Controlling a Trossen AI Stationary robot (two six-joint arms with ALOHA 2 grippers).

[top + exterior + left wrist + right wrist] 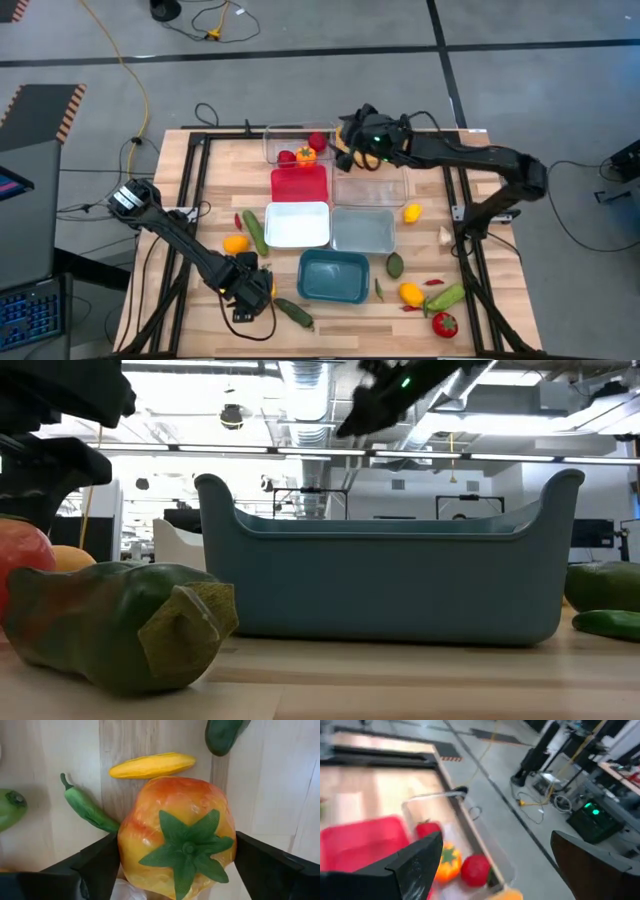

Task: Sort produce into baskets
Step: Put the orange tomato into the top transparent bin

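One piece of produce decides the next move: an orange-red plastic tomato with a green leafy top (175, 820), resting on the wooden worktop (210, 200) at its near-left corner. My left claw (250, 288) is directly over it, and through the left wrist camera I see the tomato centred between the two dark fingers (95, 865), its leafy top facing up at the lens. The jaws stand wide, one at each flank of the fruit. I judge they are clamped rather than open, though the skin shows no squeeze. The tomato is round, so there is no long axis to line up with, and a straight pinch is enough.

A yellow corn cob (152, 765) and a green chili (87, 810) lie just beside the tomato but are not touching it.

From this claw, the clear plastic basket (275, 140) lies far and to the right, past the white basket (298, 225) and the red basket (298, 185). It already holds other tomatoes, so I take it as the target.

My right claw (352, 140) hangs over that far basket, open and empty. It is nearer the basket, but the left already has the fruit.
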